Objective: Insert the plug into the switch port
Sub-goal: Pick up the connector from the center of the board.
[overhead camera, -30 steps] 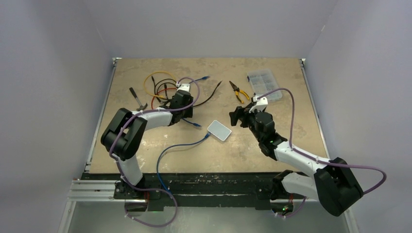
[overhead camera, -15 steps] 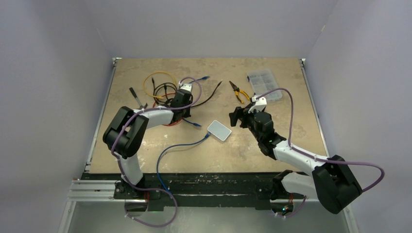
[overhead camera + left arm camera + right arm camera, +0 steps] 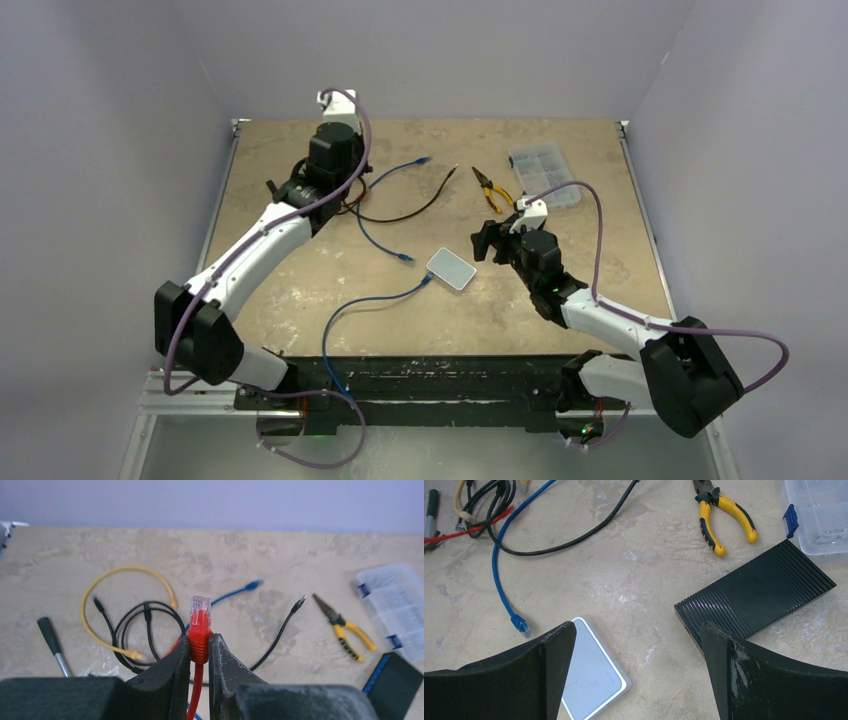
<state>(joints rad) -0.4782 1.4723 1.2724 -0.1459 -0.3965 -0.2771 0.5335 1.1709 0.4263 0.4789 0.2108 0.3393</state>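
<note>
The left hand (image 3: 200, 647), arm outstretched, is pinched tight; the right hand (image 3: 636, 627) gapes wide.

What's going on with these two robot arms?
The left gripper is shut on the red network cable just behind its clear plug, held above the tan table. The right gripper hangs open over the flat white switch box and the ribbed black box. The plug is not in any port yet.
</note>
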